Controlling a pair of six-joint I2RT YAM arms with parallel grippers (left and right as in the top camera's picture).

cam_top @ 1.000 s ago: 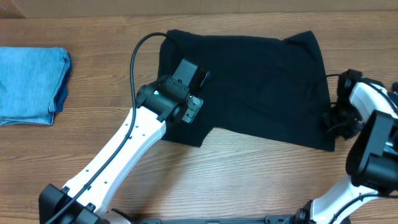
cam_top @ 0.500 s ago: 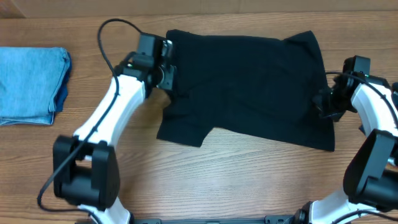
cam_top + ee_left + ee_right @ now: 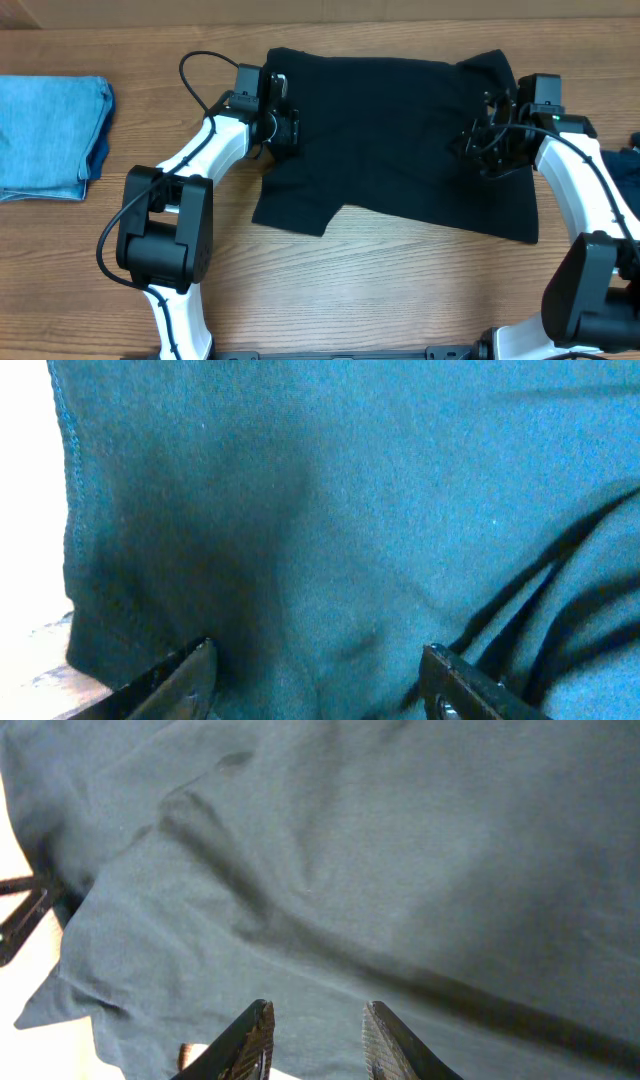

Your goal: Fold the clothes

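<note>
A black T-shirt point(image 3: 400, 130) lies spread across a wooden worktop point(image 3: 350, 290) between two white robot arms. Its near hem runs slanted, and one short sleeve point(image 3: 290, 212) juts toward the camera side at the shirt's near left corner.

The left gripper point(image 3: 275, 112) sits over the shirt's left edge, just beyond that sleeve. In its wrist camera the two fingers point(image 3: 180, 682) stand wide apart above the fabric with nothing between them, a stitched hem point(image 3: 68, 490) runs along the cloth's left side, and dark, shadowed folds run through the cloth to the right.

The right gripper point(image 3: 490, 145) hovers over the shirt's right side, a little inside its edge. Its fingers point(image 3: 248, 1042) are parted by a narrow gap and hold nothing, with creased cloth spread below them.

Farther back, the shirt's far right corner point(image 3: 490, 65) is rumpled into a raised fold, and a black cable loop point(image 3: 190, 75) arches off the left arm just beside the shirt's far left corner.

Well to the shirt's left, a folded light blue denim garment point(image 3: 50, 135) rests at the worktop's edge.
</note>
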